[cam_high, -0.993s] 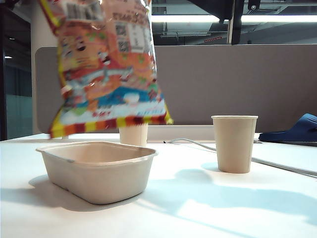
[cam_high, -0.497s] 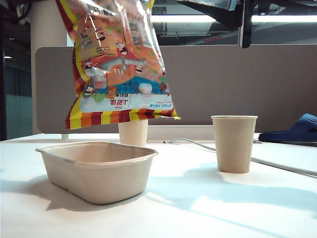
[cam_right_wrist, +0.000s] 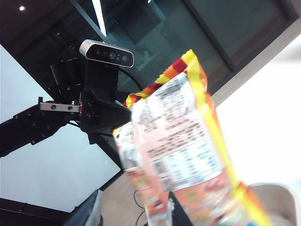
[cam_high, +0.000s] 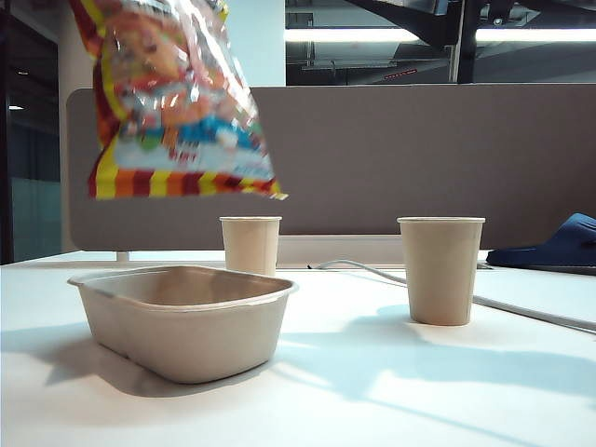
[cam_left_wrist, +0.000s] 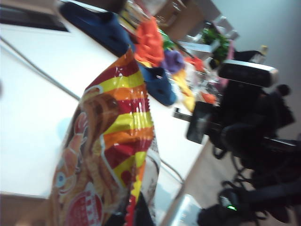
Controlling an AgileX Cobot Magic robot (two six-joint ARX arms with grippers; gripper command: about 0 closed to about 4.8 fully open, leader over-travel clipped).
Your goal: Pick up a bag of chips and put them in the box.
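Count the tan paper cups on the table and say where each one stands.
2. One paper cup stands toward the back, behind the box. The other paper cup stands nearer, right of the box. More could be hidden outside the exterior view.

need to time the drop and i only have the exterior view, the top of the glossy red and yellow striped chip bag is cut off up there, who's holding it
Observer: The left gripper. In its wrist view the glossy striped bag of chips comes straight out of its shut jaws.
Operator: and the right one
Observer: The right gripper is at the bag too. The bag's printed back runs down between its fingers, but I cannot tell whether they clamp it.
Operator: can it see the box
Observer: Yes, the rim of the shallow beige pulp-fibre box shows in the right wrist view, past the bag's edge.
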